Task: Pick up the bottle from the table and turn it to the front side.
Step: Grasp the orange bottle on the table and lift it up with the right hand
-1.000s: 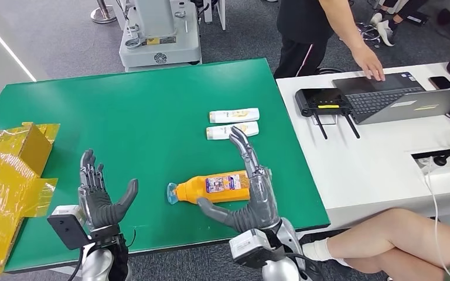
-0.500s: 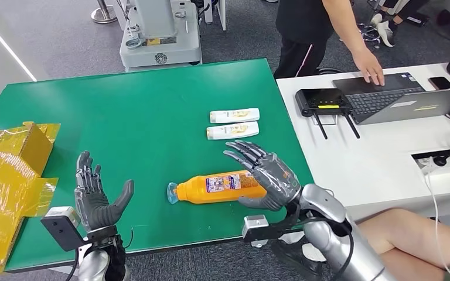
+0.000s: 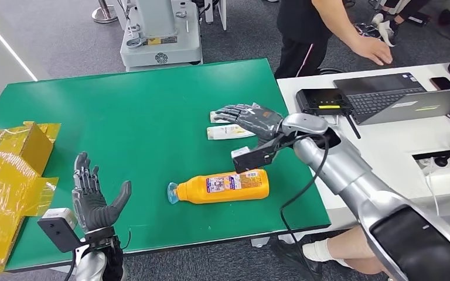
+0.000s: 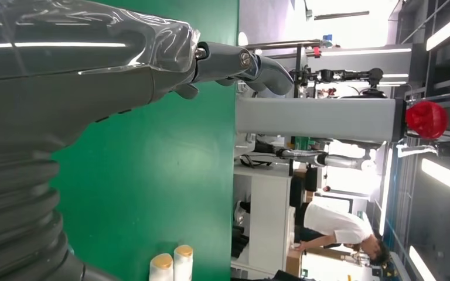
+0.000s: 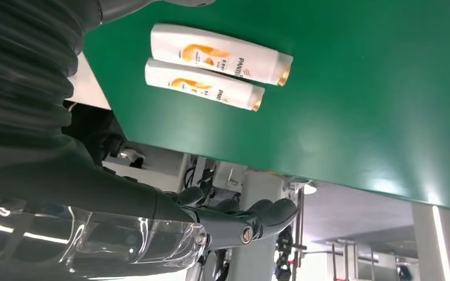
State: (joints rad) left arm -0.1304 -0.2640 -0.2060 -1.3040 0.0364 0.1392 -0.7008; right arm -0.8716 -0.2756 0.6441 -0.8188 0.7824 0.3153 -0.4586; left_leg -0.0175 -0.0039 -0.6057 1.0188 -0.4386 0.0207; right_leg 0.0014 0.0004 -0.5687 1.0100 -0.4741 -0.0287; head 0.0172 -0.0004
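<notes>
Green table (image 3: 123,117) (bottle (image 3: 222,186) lying); grey carpet (image 3: 64,41) beyond.

I see the orange bottle (image 3: 222,186) lying on its side on the green table (image 3: 123,117), near front edge. Pale blue cap pts to 9 o'clock, base to 3. Label w/ blue patch faces up.

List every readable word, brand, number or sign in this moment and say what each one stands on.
"PANT": partial brand lettering on the two white bottles lying side by side on the green table, seen in the right wrist view; the rest is cut off or too small.
Orange bottle: its label carries print, too small to read.
Grey machine base: a yellow plate and a round emblem, both unreadable.
Black device on the white desk: yellow strip, unreadable.
</notes>
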